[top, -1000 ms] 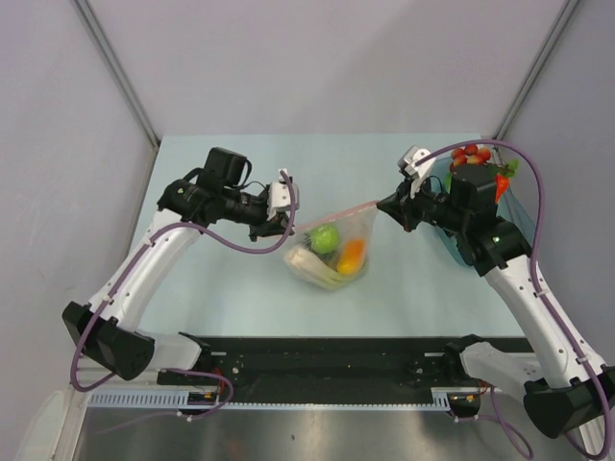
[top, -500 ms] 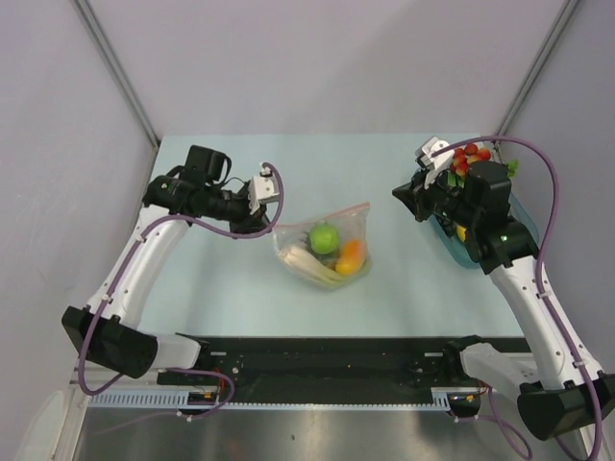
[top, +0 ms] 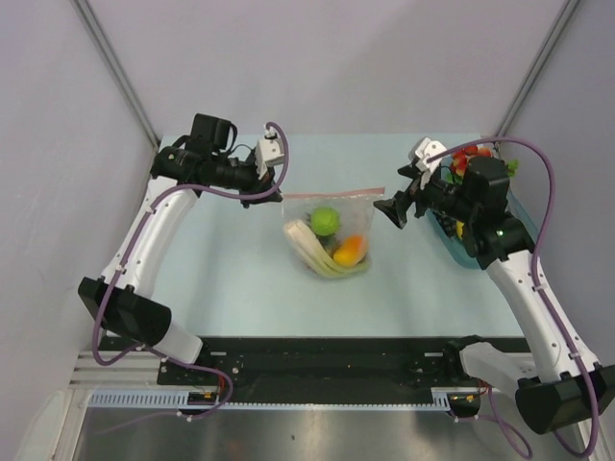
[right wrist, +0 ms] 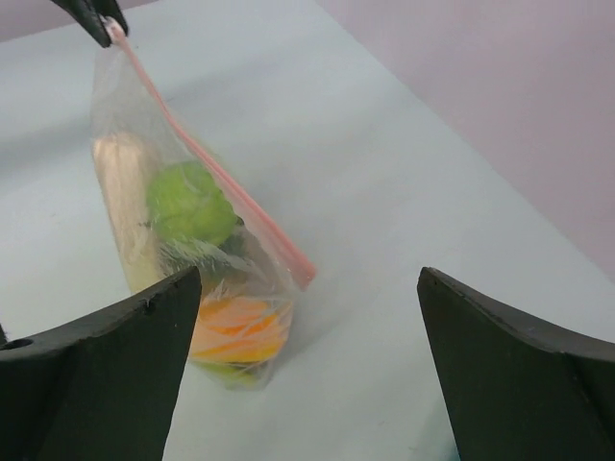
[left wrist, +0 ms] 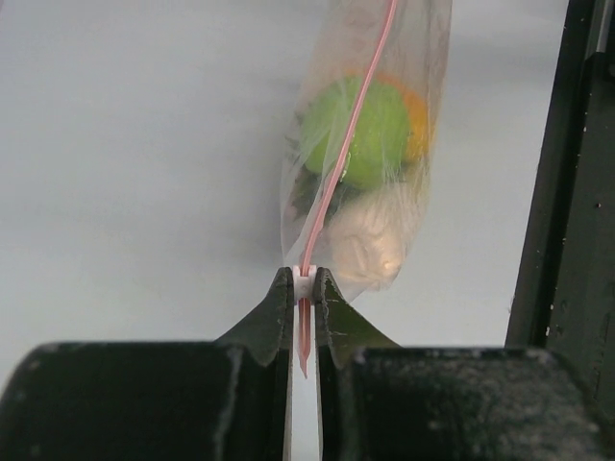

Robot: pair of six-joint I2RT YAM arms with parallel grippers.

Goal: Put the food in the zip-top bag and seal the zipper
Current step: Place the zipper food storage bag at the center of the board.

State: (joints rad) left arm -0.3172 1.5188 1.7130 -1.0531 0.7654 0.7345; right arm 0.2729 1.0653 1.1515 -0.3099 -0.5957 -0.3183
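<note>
The zip-top bag (top: 327, 238) hangs by its left corner, its lower end on the table. Inside it are food pieces: a green ball (top: 324, 221), an orange (top: 350, 250) and a pale green stalk (top: 312, 254). The pink zipper (top: 332, 195) runs as one straight line across the top. My left gripper (top: 281, 192) is shut on the zipper's left end (left wrist: 305, 288). The green ball (left wrist: 360, 130) shows just beyond its fingers. My right gripper (top: 394, 213) stands open, just right of the zipper's free end (right wrist: 303, 269), with nothing between its fingers (right wrist: 144, 336).
A teal bowl (top: 454, 242) sits at the right under the right arm, with strawberries (top: 468, 154) and other toy food at its far side. Grey walls close in the table on three sides. The black rail runs along the near edge.
My right gripper has let go of the zipper's right end and opened. My left gripper has moved back and up with the left end, and the bag now hangs from it.
</note>
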